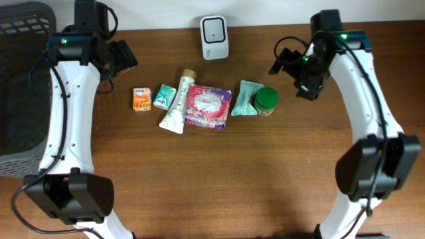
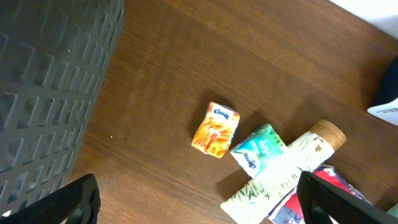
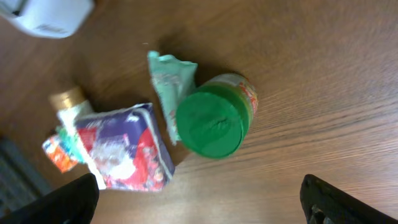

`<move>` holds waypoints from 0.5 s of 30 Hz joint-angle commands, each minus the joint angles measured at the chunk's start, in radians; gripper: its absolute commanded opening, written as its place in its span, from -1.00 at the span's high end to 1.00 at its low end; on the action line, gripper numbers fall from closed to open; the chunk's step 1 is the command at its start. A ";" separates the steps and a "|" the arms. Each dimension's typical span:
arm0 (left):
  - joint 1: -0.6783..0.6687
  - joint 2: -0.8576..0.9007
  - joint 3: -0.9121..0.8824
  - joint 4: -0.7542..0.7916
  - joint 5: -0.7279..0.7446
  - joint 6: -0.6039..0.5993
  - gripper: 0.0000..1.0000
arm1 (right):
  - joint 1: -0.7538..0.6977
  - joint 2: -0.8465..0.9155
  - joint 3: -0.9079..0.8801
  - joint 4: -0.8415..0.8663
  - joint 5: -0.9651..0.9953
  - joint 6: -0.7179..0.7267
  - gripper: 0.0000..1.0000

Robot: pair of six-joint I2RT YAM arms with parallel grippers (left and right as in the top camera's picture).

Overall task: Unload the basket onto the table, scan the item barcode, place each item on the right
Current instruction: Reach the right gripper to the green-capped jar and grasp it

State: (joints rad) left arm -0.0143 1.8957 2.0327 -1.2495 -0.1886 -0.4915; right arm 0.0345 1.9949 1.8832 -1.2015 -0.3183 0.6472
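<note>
A row of small things is lying in the middle of the brown wooden desk (image 1: 219, 179). From left to right they are an orange paper tissue pack (image 1: 141, 99), a teal tissue pack (image 1: 163, 96), a long white and green tube with a tan cap (image 1: 176, 104), a red and purple plastic packet (image 1: 209, 106), a mint green pouch (image 1: 246, 98) and a small jar with a green lid (image 1: 267, 101). The tube is lying flat with its long side running from the front of the desk to the back. Its tan cap is pointing at the back edge, leaning a little to the right. The jar is standing with its lid facing up and is touching the pouch.

A white box-shaped scanner (image 1: 214, 37) is sitting at the back of the desk, behind the row and apart from it.

The left gripper (image 2: 199, 208) is hanging wide open, holding nothing, above and to the left of the orange pack. A grey plastic basket (image 1: 23, 86) is sitting on its left. The right gripper (image 3: 205, 202) is also wide open and empty, hanging near the jar, on its right side.
</note>
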 commanded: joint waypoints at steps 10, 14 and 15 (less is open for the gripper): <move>0.000 0.001 -0.001 -0.002 -0.010 -0.010 -0.98 | 0.073 0.197 0.013 0.054 0.040 0.147 -0.97; 0.000 0.001 -0.001 -0.002 -0.010 -0.010 -0.99 | 0.078 0.216 0.013 0.047 0.043 0.117 -0.97; 0.000 0.001 -0.001 -0.002 -0.010 -0.010 -0.99 | 0.081 0.219 0.011 0.047 0.045 0.117 -0.97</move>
State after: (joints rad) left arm -0.0143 1.8957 2.0327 -1.2495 -0.1886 -0.4915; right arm 0.1001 2.2040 1.8832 -1.1492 -0.2951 0.7769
